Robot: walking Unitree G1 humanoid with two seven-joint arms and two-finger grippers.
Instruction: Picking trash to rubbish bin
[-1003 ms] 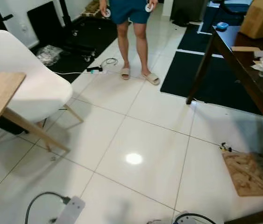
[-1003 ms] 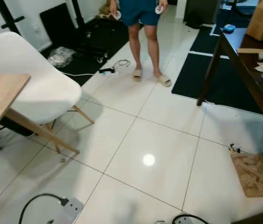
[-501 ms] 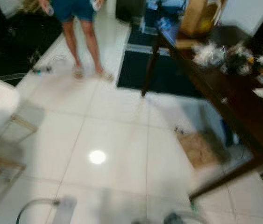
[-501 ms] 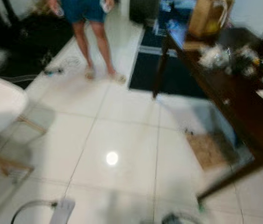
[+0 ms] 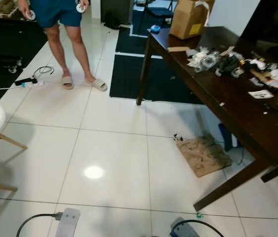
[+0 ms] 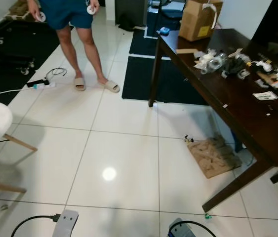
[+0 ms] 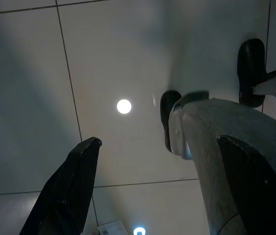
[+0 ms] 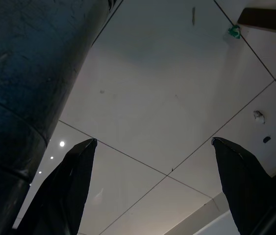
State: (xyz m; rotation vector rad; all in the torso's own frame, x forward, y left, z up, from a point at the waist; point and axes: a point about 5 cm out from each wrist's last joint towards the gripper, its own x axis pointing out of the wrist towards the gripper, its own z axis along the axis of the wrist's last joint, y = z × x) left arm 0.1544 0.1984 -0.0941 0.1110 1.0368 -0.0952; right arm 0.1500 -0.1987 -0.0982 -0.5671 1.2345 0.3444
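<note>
Left gripper (image 7: 155,183): fingers apart, holding nothing, above floor tiles (image 7: 123,58).
Right gripper (image 8: 152,183): fingers apart, holding nothing; green scrap (image 8: 234,32) on the floor beyond it.

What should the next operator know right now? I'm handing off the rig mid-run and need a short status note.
Left gripper: open, holds nothing, pointing at bare floor tiles.
Right gripper: open, holds nothing, above the floor near a small green scrap.
Trash in sight: crumpled wrappers and litter on the dark wooden table; a flattened piece of cardboard on the floor beside the table; the green scrap by the near table leg.
A person stands ahead on the left.
Done: nothing picked yet.
Left: find the rubbish bin, approach the table, collect and bin the trash.
</note>
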